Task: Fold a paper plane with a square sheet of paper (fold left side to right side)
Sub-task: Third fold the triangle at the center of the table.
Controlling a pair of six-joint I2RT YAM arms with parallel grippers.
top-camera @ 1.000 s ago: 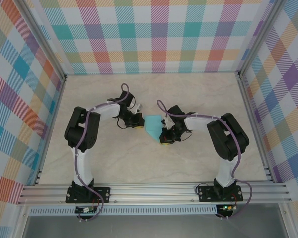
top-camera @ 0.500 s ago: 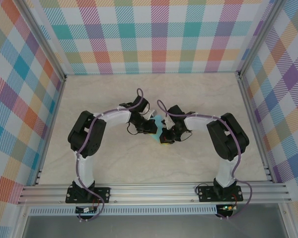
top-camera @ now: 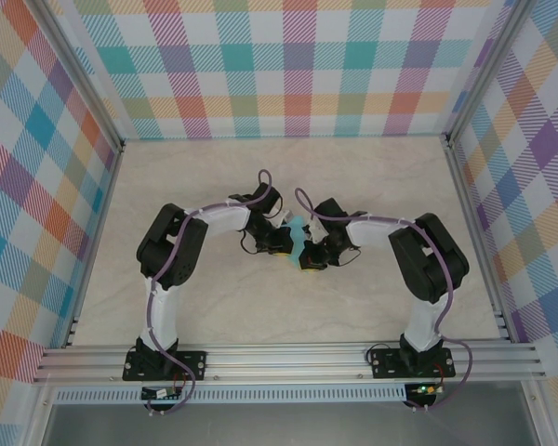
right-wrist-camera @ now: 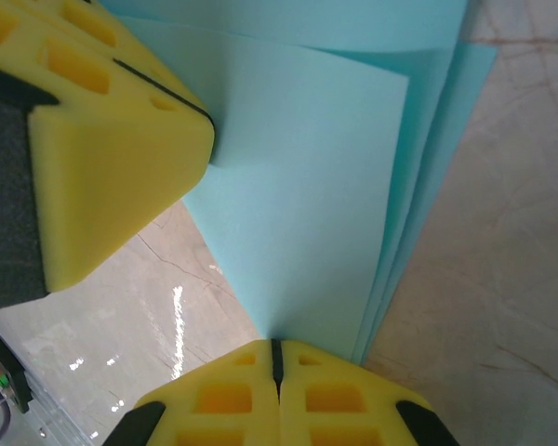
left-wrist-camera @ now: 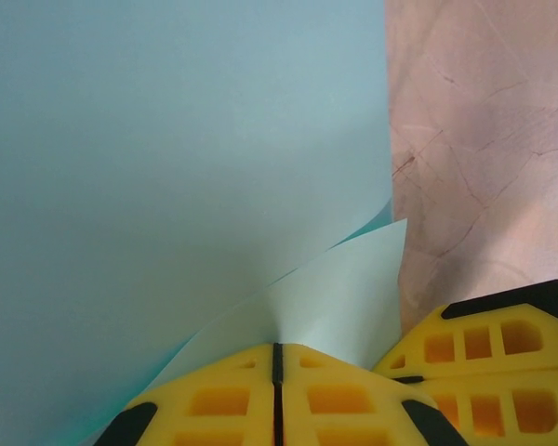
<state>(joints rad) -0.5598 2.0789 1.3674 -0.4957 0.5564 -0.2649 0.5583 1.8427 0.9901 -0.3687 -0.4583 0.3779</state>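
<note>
Turquoise paper (left-wrist-camera: 167,167) is being pinched by left fingers (left-wrist-camera: 265,372) and right fingers (right-wrist-camera: 265,367), both shut tight; I'm risking tearing or skewing the crease if they pull apart.

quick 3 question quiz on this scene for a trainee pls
1. True or false: the left tool is shut on the paper.
2. What does the right tool hold? A) paper B) nothing C) a pen
3. Fill in: the walls have a ____ pattern.
Key: 1 true; 2 A; 3 plaid
</note>
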